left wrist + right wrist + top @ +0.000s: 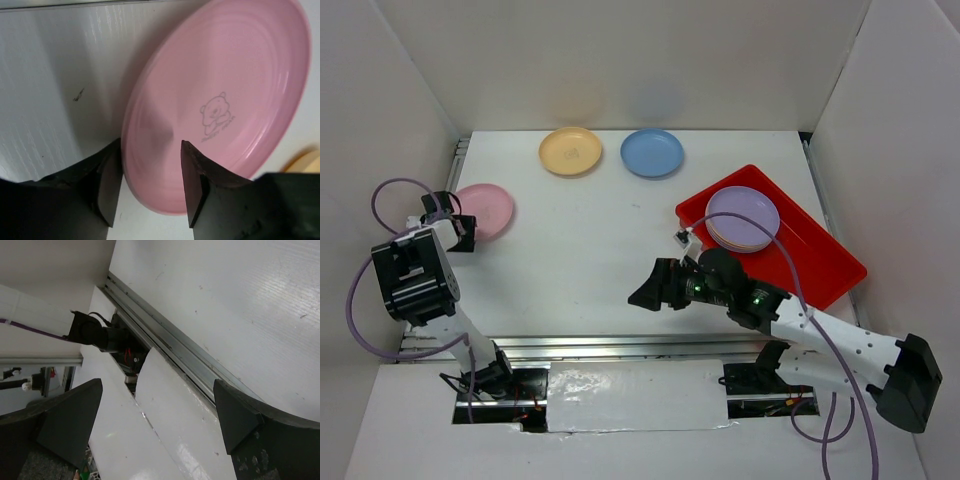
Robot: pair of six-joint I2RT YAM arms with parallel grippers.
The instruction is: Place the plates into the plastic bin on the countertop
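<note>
A pink plate [488, 210] lies at the left of the white countertop [590, 250]. My left gripper [461, 230] is open at its left edge. In the left wrist view the pink plate [220, 100] fills the frame and my left gripper [151, 150] straddles its near rim, one finger over the plate and one outside it. A yellow-orange plate [571, 151] and a blue plate [652, 153] lie at the back. The red bin [820, 262] at the right holds a stack topped by a lilac plate [743, 218]. My right gripper [652, 289] is open and empty left of the bin.
The metal rail [620, 346] runs along the front edge; it also shows in the right wrist view [175, 347] between my wide-open right gripper [157, 390] fingers. White walls enclose the countertop on three sides. A yellow plate edge [305, 162] shows at the right.
</note>
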